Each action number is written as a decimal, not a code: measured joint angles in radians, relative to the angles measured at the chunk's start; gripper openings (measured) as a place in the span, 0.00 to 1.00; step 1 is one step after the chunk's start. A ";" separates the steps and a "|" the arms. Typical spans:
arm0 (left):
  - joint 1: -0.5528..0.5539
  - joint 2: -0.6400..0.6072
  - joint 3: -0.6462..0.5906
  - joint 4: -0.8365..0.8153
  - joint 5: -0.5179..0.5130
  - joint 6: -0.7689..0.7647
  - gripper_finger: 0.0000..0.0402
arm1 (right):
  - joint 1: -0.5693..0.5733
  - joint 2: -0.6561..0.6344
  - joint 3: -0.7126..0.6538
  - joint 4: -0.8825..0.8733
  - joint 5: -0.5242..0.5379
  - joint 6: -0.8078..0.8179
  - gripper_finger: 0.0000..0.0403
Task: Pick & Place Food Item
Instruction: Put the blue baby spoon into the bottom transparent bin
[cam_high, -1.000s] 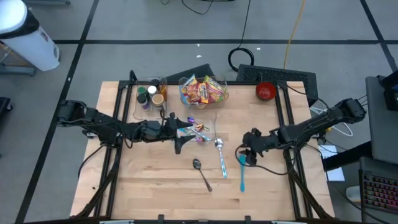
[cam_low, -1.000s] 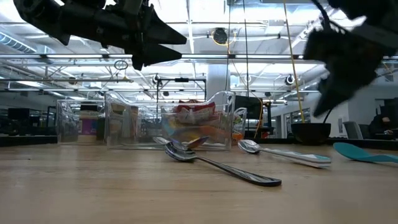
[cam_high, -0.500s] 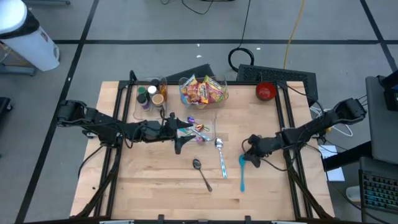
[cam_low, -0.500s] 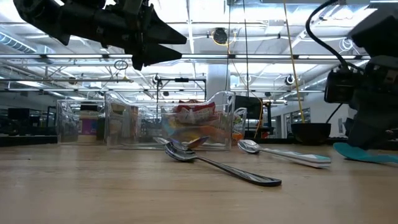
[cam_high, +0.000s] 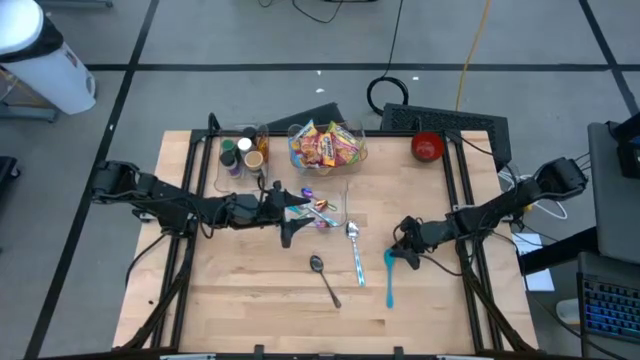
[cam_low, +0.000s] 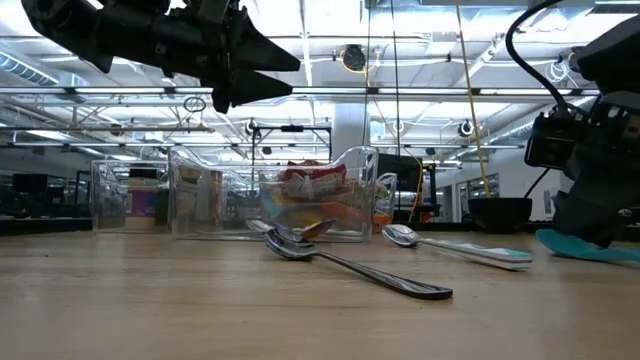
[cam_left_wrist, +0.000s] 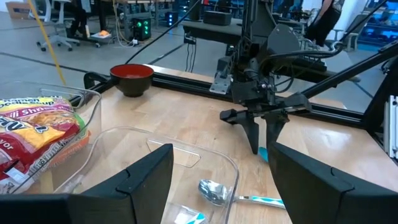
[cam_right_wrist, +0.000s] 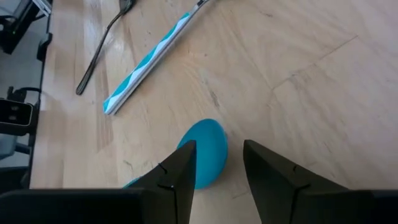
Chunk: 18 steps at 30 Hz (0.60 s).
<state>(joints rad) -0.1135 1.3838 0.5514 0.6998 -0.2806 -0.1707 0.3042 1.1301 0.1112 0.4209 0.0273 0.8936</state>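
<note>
A clear bowl of snack packets (cam_high: 326, 146) stands at the far middle of the table. In front of it is a clear tray (cam_high: 340, 192) with colourful spoons (cam_high: 320, 208). My left gripper (cam_high: 298, 212) is open and empty and hovers at the tray's left side; in its wrist view (cam_left_wrist: 217, 180) the fingers frame the tray (cam_left_wrist: 186, 152). My right gripper (cam_high: 404, 252) is open, low over the table, pointing down. Its fingers stand by the bowl end of a teal spoon (cam_right_wrist: 204, 154) lying flat on the wood. I see no touch.
A steel spoon (cam_high: 325, 278) and a spoon with a white and teal handle (cam_high: 356, 252) lie between the arms. The teal spoon's handle (cam_high: 389, 285) runs toward the near edge. A clear box of small jars (cam_high: 240, 155) is at the far left and a red bowl (cam_high: 427, 146) at the far right.
My right gripper has gone down and a little toward the table's near edge, stopping just above the wood at the teal spoon's bowl end. The spoons have stayed where they were.
</note>
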 joint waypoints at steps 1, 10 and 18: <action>0.000 0.000 0.000 0.000 0.000 0.000 0.68 | 0.002 0.006 0.000 0.005 0.001 -0.001 0.30; 0.000 0.000 0.000 0.000 0.000 -0.001 0.68 | 0.038 0.036 -0.001 0.031 0.025 -0.031 0.16; 0.000 0.000 0.000 -0.001 0.000 -0.002 0.68 | 0.038 0.038 -0.005 0.090 0.062 -0.076 0.02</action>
<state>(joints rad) -0.1135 1.3838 0.5514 0.6991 -0.2808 -0.1732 0.3427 1.1682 0.1061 0.5107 0.0896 0.8178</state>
